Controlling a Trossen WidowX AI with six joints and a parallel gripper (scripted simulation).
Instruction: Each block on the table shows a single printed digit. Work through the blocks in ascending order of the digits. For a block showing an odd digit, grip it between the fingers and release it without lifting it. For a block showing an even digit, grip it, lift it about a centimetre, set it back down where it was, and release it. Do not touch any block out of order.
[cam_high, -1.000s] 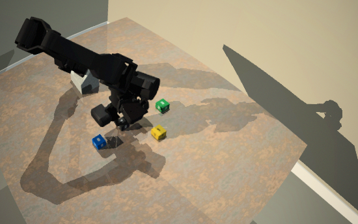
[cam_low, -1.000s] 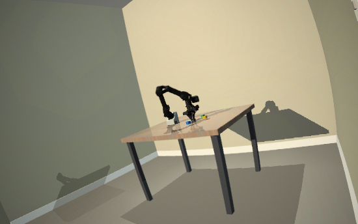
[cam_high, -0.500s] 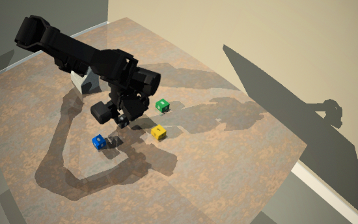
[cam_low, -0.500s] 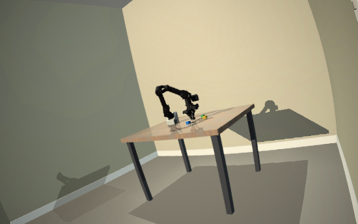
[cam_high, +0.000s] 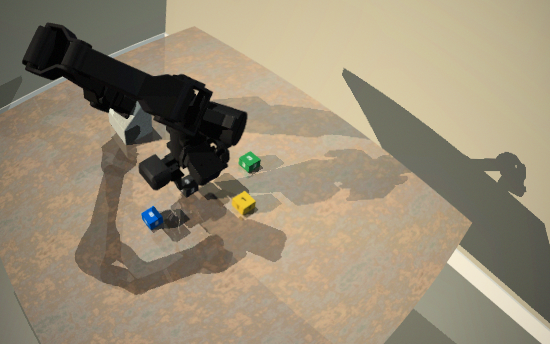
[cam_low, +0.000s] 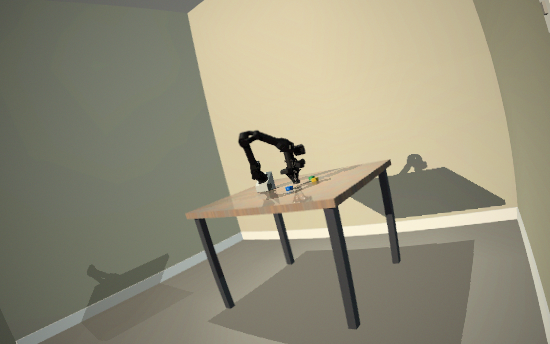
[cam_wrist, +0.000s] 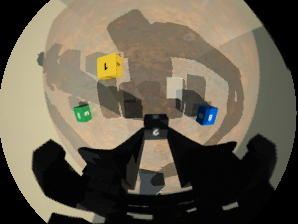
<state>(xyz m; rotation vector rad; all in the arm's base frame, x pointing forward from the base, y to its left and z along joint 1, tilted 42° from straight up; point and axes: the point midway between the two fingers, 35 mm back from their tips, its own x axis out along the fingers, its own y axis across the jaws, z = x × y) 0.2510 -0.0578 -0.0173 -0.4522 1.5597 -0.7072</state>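
Observation:
My gripper is shut on a small black block, which shows a white 2 in the wrist view. The block seems to be slightly above the table, with its dark shadow apart from it. A yellow block showing a 1 stands on the table. A green block and a blue block stand to either side of the gripper in the wrist view. Their white digits are too small to read surely.
The wooden table carries the arm's pale base. Arm shadows cross the table around the blocks. A beige wall rises behind the table.

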